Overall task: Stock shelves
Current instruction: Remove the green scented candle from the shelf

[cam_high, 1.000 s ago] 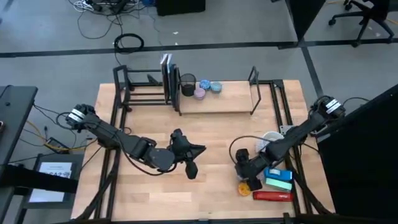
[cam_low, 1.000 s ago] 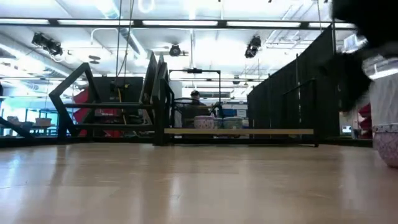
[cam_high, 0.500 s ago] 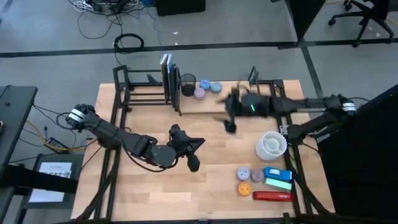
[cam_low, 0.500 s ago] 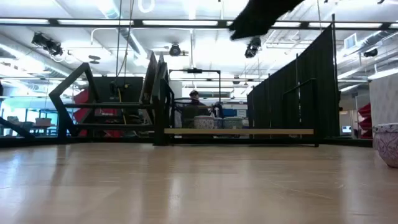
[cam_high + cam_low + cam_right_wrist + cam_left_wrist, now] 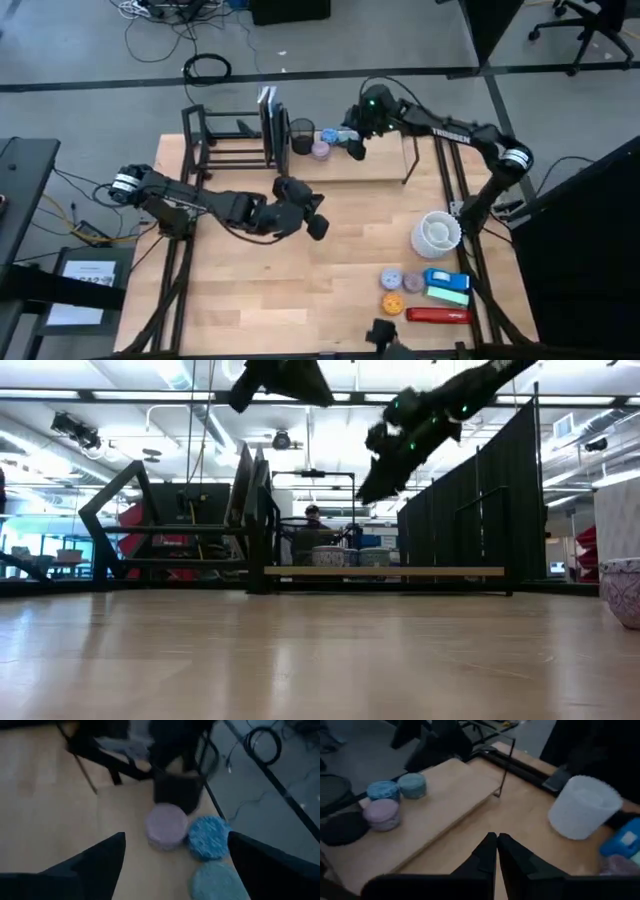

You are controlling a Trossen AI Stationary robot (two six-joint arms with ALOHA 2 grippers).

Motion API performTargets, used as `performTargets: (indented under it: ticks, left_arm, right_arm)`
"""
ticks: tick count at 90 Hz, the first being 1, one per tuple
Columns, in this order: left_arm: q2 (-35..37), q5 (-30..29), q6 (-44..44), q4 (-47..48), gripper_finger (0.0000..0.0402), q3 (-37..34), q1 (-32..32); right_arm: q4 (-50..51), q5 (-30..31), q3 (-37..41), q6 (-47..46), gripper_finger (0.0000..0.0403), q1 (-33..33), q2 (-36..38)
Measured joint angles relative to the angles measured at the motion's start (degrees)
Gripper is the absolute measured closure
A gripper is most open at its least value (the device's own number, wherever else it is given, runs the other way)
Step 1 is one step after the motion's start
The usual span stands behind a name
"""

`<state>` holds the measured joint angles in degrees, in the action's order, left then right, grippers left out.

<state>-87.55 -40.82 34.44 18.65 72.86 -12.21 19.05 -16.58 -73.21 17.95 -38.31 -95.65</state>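
**Right arm reaches over the rack while spare stock waits at the table's near right**

While the left gripper (image 5: 316,226) hangs above the middle of the table with its fingers pressed together and nothing between them, the right gripper (image 5: 356,148) is stretched out over the shelves (image 5: 345,172). Its own wrist camera shows its two fingers spread wide apart and empty, looking down on the board.

The shelves stand along the far edge of the table: a black tube rack on the left part, joined to a narrow pale board with black upright ends. Upright books (image 5: 268,125) sit in the barred section. On the board stand a black mesh cup (image 5: 302,135), a lilac tin (image 5: 166,827), a dark blue tin (image 5: 208,838) and a pale blue tin (image 5: 216,881), the tins clustered and touching or nearly so.

Unshelved goods lie at the near right: a white tub (image 5: 437,231), two more small round tins (image 5: 402,281), an orange disc (image 5: 392,304), a blue box (image 5: 446,284) and a red bar (image 5: 437,315).

The small tins look light and rigid, probably smooth-sided, so a grip across the width from above seems best. The tub looks light but bulky; its rim seems the likelier hold.
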Motion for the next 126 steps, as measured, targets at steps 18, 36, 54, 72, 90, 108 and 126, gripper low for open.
performTargets:
  ticks: [18,36,54,72,90,108,126]
  left_arm:
    - [0.00,4.40,-4.46,0.47,0.0400,0.00,1.01]
    - [0.00,5.07,-5.31,0.59,0.0385,0.00,0.65]
    - [0.00,5.46,-5.31,0.55,0.0369,0.00,0.42]
    - [0.00,5.79,-5.29,0.46,0.0364,0.00,0.42]
    - [0.00,5.81,-5.29,0.50,0.0364,0.00,0.43]
    - [0.00,5.81,-5.29,0.50,0.0364,0.00,0.44]
    - [0.00,5.81,-5.27,0.56,0.0364,0.00,0.44]
  right_arm:
    - [0.47,1.06,0.00,0.75,0.0024,-1.48,-3.63]
    - [-3.65,7.68,0.00,1.71,0.0009,-1.46,-7.39]
    - [-8.18,10.99,0.00,2.17,0.0007,-2.01,-10.72]
    - [-6.15,12.52,0.00,2.06,0.0008,-2.92,-13.54]
    - [-2.71,12.75,-0.01,2.08,0.0040,-2.90,-13.97]
    - [-0.26,12.46,-0.04,2.04,0.0113,-2.67,-13.91]
    - [4.90,12.70,-0.07,1.93,0.0141,-2.21,-12.04]
